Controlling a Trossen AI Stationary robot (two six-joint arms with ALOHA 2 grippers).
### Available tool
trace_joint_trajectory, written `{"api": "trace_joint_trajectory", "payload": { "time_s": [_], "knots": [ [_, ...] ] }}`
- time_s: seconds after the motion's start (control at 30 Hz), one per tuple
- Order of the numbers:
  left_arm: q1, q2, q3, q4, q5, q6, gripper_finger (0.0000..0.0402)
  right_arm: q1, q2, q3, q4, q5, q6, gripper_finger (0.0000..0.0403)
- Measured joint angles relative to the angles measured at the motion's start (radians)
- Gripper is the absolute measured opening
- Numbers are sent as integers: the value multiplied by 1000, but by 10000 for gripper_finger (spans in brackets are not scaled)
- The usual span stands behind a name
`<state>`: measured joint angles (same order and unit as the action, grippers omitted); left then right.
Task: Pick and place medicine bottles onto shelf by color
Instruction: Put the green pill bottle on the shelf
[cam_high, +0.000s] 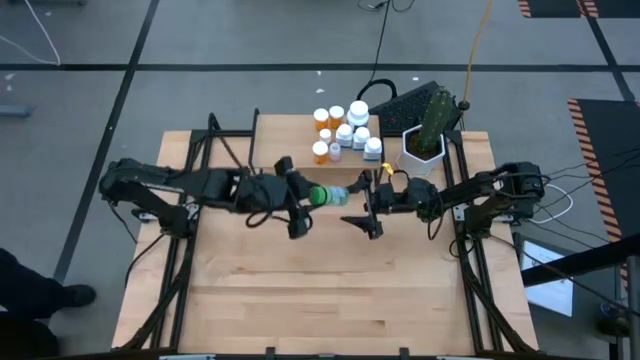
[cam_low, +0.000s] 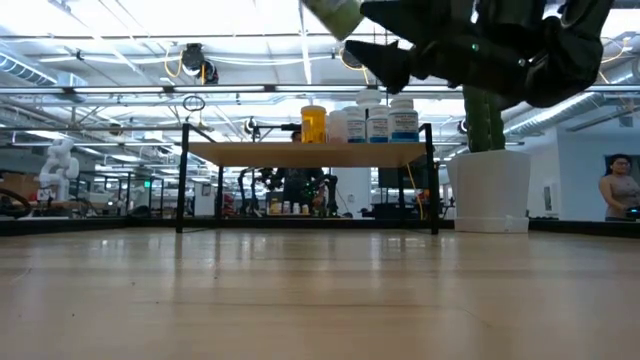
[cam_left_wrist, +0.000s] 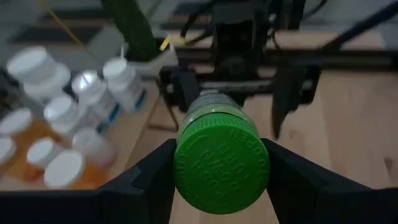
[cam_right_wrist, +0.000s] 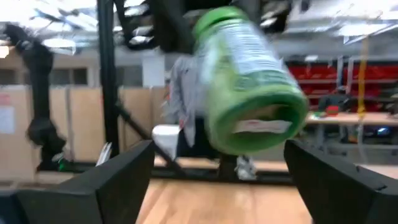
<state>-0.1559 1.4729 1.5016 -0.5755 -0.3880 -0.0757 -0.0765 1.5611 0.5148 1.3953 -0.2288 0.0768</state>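
So you've got both arms meeting mid-counter, just in front of the shelf (cam_high: 290, 135). Your left pincer (cam_high: 305, 196) is clamped on the green bottle (cam_high: 327, 195), gripping it at the cap end; in the left wrist view the green cap (cam_left_wrist: 221, 165) sits snug between the two dark fingers (cam_left_wrist: 146, 180), touching both. The bottle lies roughly level and is up in the air, not resting on the counter (cam_high: 330, 290). You can see it poking in at the top of the low view (cam_low: 335, 14) with the arms above.

Your right pincer (cam_high: 366, 212) is spread wide and holding nothing. In the right wrist view the bottle's base (cam_right_wrist: 258, 121) hangs between and above the two fingers (cam_right_wrist: 118, 180), with clear gaps on both sides, so they're not touching it. From above, that pincer sits just beside the bottle's free end.

The rest of the bottles are already standing on the shelf in a cluster near its right end: orange ones (cam_high: 321, 150) on the left of the group, white ones (cam_high: 358, 112) on the right. The low view shows an orange one (cam_low: 313, 123) next to a few white ones (cam_low: 404, 121) on the board.

There's a white pot (cam_high: 421, 152) with a cactus just right of the shelf, and a person (cam_low: 620, 187) far off in the room behind
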Motion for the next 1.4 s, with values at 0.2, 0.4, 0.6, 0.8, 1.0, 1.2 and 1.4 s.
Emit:
{"api": "trace_joint_trajectory", "payload": {
  "time_s": [0.2,0.4,0.6,0.8,1.0,1.2,1.4],
  "knots": [
    [155,-2,105,-253,120,-28,212,-18,0,0,-182,-7,-37,367],
    [349,-1,180,-422,267,11,205,-19,0,43,-395,-9,-95,368],
    [562,15,193,-468,378,69,214,-18,0,132,-676,-10,-145,368],
    [711,110,193,-483,455,110,209,-20,0,145,-712,-9,-148,368],
    [780,209,200,-548,477,140,219,-27,0,144,-727,-6,-145,368],
    [790,229,231,-624,467,160,215,-40,0,144,-730,-5,-145,368],
    [788,227,360,-672,454,172,216,-42,0,144,-735,-5,-145,368]
  ]
}}
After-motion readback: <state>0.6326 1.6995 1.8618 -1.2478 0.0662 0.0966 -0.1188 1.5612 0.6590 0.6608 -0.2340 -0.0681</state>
